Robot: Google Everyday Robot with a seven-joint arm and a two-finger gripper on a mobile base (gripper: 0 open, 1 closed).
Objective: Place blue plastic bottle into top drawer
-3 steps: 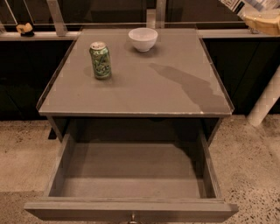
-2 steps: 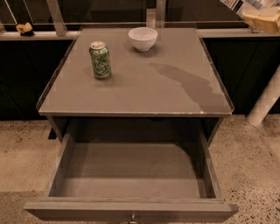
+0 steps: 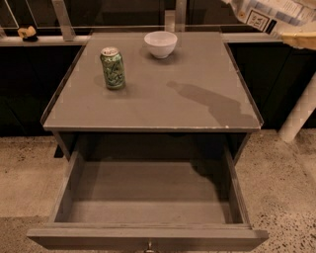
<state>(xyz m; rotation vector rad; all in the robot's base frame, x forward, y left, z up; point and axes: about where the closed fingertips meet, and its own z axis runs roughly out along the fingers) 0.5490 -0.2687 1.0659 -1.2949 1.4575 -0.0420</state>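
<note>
Jutting from upper-right corner, blue plastic bottle (image 3: 269, 15) is cropped; pincer (image 3: 297, 39) beside it, gripping it.

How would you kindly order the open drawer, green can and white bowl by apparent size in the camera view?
1. The top drawer, by far largest.
2-3. The green can and white bowl look alike; the bowl stands farther back, so I won't rank them.
The tool shows only at the top right edge.
</note>
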